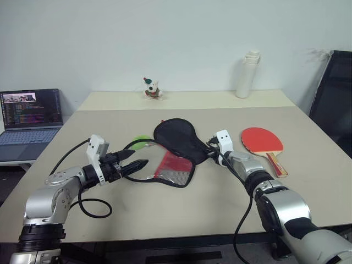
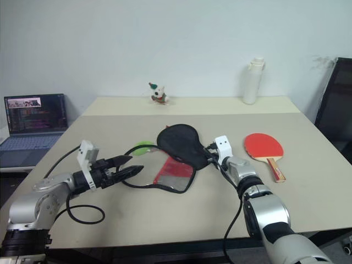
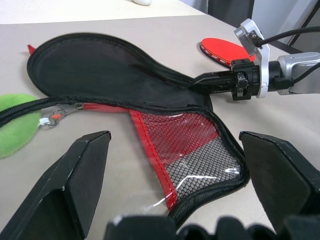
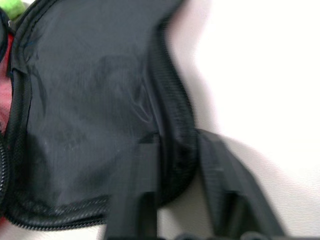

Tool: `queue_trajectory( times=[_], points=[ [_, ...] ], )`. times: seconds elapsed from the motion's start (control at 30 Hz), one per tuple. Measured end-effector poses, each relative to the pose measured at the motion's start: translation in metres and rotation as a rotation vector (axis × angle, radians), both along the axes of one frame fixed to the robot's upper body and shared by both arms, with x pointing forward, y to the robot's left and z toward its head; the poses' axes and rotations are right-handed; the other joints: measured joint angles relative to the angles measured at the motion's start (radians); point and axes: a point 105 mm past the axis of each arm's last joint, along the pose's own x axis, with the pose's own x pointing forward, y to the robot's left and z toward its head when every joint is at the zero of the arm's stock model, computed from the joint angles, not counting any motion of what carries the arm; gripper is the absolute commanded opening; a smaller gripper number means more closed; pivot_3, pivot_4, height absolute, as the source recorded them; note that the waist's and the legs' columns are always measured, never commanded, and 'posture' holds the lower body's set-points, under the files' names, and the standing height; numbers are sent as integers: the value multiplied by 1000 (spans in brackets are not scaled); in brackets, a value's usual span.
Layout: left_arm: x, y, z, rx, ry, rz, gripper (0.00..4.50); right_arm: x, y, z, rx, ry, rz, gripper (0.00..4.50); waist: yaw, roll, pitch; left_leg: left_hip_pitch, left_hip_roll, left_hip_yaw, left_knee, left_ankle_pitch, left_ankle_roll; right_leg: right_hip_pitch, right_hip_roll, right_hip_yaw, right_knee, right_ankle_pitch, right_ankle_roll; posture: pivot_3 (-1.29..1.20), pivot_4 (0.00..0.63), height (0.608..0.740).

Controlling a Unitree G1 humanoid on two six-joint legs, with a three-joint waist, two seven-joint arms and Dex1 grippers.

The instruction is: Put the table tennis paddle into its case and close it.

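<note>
Case [image 1: 175, 144] lies unzipped near the middle of the table [image 1: 165, 209], black flap folded back toward the far edge, red mesh-pocket side flat toward the near edge. Paddle [image 1: 263, 141] rests red face up on the table, well to the right of the case, handle toward the near right corner, untouched. Right gripper [image 3: 200, 81] is at the narrow neck end of the black flap; in the right wrist view its 2 fingers straddle the flap's zip edge, narrowed onto it, so judged pinching the flap. Left gripper [image 1: 132, 165] hovers wide, holding nothing, just left of the mesh side. A green ball [image 3: 15, 125] sits beside the case's left edge. Step in hand: opening the case and holding it open. Next move likely needs the flap lifted clear, then 1 gripper freed to fetch the paddle.
</note>
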Motion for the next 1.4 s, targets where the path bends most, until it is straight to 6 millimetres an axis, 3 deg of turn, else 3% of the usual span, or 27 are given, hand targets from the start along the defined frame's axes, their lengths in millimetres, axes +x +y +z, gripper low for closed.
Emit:
queue_trajectory(
  times=[0.23, 0.43, 0.67, 0.8, 0.9, 1.0, 1.13, 1.4],
  points=[
    [4, -14, 1, 3, -8, -62, 4500, 5, -4, 9, 92, 16, -81, 45, 1, 0, 0, 0, 0, 0, 0, 0, 0, 0, 0, 0, 0, 0, 0, 0, 150, 740],
    [1, -29, 0, 9, 2, -153, 4500, 9, -37, 31, 200, 3, -255, 45, 4, 0, 0, -2, -1, -1, 0, 0, 0, 0, -1, -1, 0, 0, 0, 0, 150, 740],
    [2, -46, 14, 17, -38, -239, 4500, -19, -73, 18, 271, 120, -456, 45, 5, 1, 1, -2, -1, -2, 0, 0, 0, 0, -1, -2, 0, 0, 0, 0, 150, 740],
    [-1, -55, 18, 24, -34, -306, 4500, -52, -104, 18, 304, 179, -628, 45, 6, 1, 1, -2, -1, -2, -1, 0, 0, 0, 0, -2, 0, 0, 0, 0, 150, 740],
    [-2, -58, 20, 25, -35, -335, 4500, -74, -115, 16, 316, 213, -705, 45, 5, 1, 1, -2, -1, -2, 0, 0, 0, 0, 3, -1, 0, -1, 1, 0, 150, 740],
    [-3, -61, 25, 27, -44, -362, 4500, -90, -118, 20, 342, 227, -760, 45, 1, 2, 1, -1, -1, -2, 0, 0, 0, -1, 5, -1, 0, -3, 5, 0, 150, 740],
    [-3, -65, 35, 33, -63, -395, 4500, -115, -95, 16, 370, 303, -746, 45, 1, 3, 2, -1, -1, -4, -1, 0, 0, -1, 6, -1, 0, -3, 5, 0, 150, 740],
    [-3, -64, 38, 34, -65, -408, 4500, -122, -90, 20, 331, 314, -732, 45, 2, 4, 2, -2, -1, -3, -1, 0, 0, -1, 7, -1, -2, -4, 5, 0, 150, 740]
  ],
)
